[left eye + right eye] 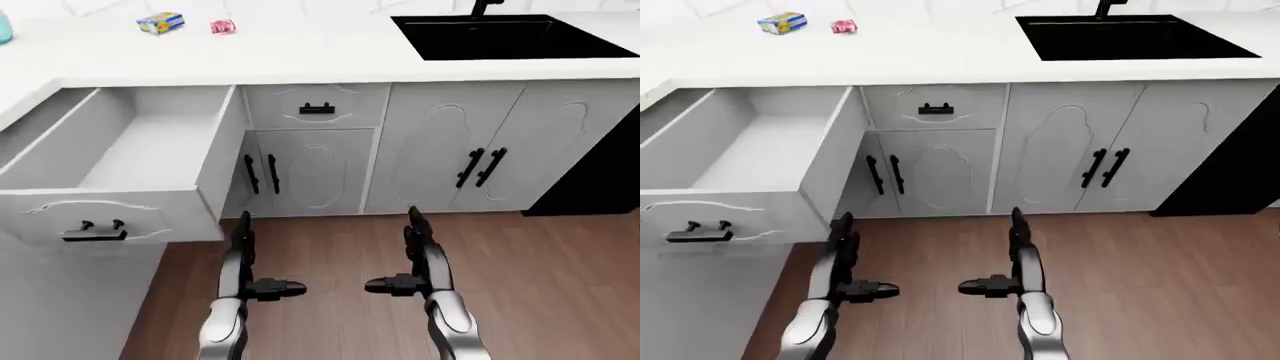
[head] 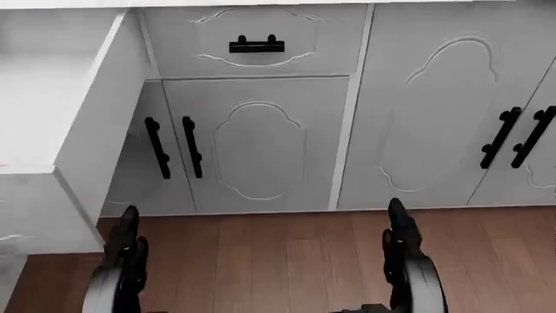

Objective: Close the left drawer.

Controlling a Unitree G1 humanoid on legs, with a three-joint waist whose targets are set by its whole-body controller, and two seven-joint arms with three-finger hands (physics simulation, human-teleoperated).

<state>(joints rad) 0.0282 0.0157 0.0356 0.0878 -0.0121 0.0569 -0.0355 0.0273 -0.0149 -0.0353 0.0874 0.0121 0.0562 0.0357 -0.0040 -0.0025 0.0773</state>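
Note:
The left drawer point(image 1: 150, 150) is pulled far out from under the white counter, and nothing shows inside it. Its white front panel point(image 1: 100, 217) carries a black handle point(image 1: 95, 232) at the left of the left-eye view. My left hand point(image 1: 250, 259) hangs open over the wood floor, just right of and below the drawer's front corner, touching nothing. My right hand point(image 1: 410, 255) is open too, further right, below the cabinet doors. Both hands have fingers stretched upward and thumbs pointing inward.
A shut small drawer point(image 1: 317, 105) and cabinet doors with black handles point(image 1: 262, 174) sit right of the open drawer. A black sink point(image 1: 510, 36) is set in the counter point(image 1: 300, 56) at top right. A small box point(image 1: 160, 22) and pink packet point(image 1: 223, 27) lie on the counter.

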